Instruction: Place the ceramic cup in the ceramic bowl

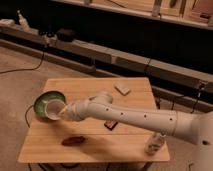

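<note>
My white arm (135, 116) reaches from the right of the scene across the pale wooden bench (60, 145) toward its left side. My pincer (63, 111) sits at the end of it, over the left part of the bench, and it is clamped on the small pale white ceramic cup (54, 109). The cup is roughly upright in my grip, its wide mouth facing up. It is lifted off the bench top and overlaps the near right part of the shallow round green ceramic bowl (44, 101), right at the rim; I cannot tell whether the cup touches the bowl. The bowl itself rests on the bench close to the left edge.

Near the front of the bench, left of centre, lies a flat dark reddish-brown thing (73, 141). A small dark rectangular packet (110, 124) lies just beyond the underside of my arm, about mid-bench. A pale tan rectangular block (122, 90) lies on the far right part of the bench. At the near right corner stands a small white bottle-like thing (154, 143), upright, just below my arm.

Beyond the bench runs a long low dark shelf (125, 57) with a few cables trailing on the floor to the left
</note>
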Motion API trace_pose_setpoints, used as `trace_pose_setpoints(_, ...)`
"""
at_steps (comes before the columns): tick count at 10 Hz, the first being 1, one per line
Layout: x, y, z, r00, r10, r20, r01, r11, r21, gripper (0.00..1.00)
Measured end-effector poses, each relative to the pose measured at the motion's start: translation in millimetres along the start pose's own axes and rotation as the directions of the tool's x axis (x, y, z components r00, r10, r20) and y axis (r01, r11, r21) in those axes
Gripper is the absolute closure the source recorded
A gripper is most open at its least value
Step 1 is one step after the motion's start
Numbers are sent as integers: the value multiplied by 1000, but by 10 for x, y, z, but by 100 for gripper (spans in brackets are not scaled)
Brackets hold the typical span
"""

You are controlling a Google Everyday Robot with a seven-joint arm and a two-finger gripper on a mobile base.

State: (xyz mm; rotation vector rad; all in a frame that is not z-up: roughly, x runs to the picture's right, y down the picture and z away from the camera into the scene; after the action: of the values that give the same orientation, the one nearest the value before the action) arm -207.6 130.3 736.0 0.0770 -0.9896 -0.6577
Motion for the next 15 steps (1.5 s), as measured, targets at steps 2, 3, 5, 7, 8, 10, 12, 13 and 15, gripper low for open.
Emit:
trace_pose_setpoints(2, 12, 15, 26, 1000, -1, 26, 0, 1000, 22, 100)
trace_pose_setpoints(3, 28, 27, 36, 999, -7, 38, 6, 1000, 24, 100)
trace_pose_setpoints(5, 71, 11, 102, 996, -37, 83, 37, 999, 5, 100)
trace_pose_setpoints(7, 125, -29, 170, 991, -45, 123, 48, 999, -18, 100)
trace_pose_setpoints(8, 207, -46, 194, 989, -36, 142, 42, 998, -36, 100)
trace_pose_setpoints(10, 353, -95, 234, 987, -16, 163, 27, 998, -64, 100)
trace_pose_setpoints(12, 527, -148, 245, 987, -3, 158, 16, 997, -81, 100)
trace_pose_setpoints(13, 571, -164, 242, 988, -1, 153, 15, 996, -85, 100)
trace_pose_setpoints(15, 701, -207, 228, 990, 6, 138, 6, 996, -92, 100)
